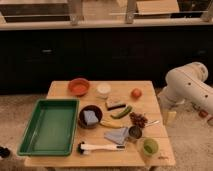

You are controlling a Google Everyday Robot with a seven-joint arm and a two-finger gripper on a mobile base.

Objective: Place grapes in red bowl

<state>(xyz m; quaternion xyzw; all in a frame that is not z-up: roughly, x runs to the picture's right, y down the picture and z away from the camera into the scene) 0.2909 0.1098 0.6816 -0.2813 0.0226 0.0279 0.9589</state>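
The grapes [138, 119], a small dark reddish-purple cluster, lie on the right part of the wooden table [65, 162]. The red bowl [78, 86], round, shallow and orange-red, sits empty at the table's back left, far from the grapes. My white arm [190, 87] curves in from the right. My gripper [170, 117] hangs just beyond the table's right edge, right of the grapes and about level with them, touching nothing on the table.
A green tray [50, 125] fills the table's left. A dark brown bowl with a blue sponge [90, 116], a white cup [103, 89], a tomato [136, 93], a cucumber [121, 112], a metal cup [134, 132], a green cup [149, 146] and a brush [100, 147] surround the grapes.
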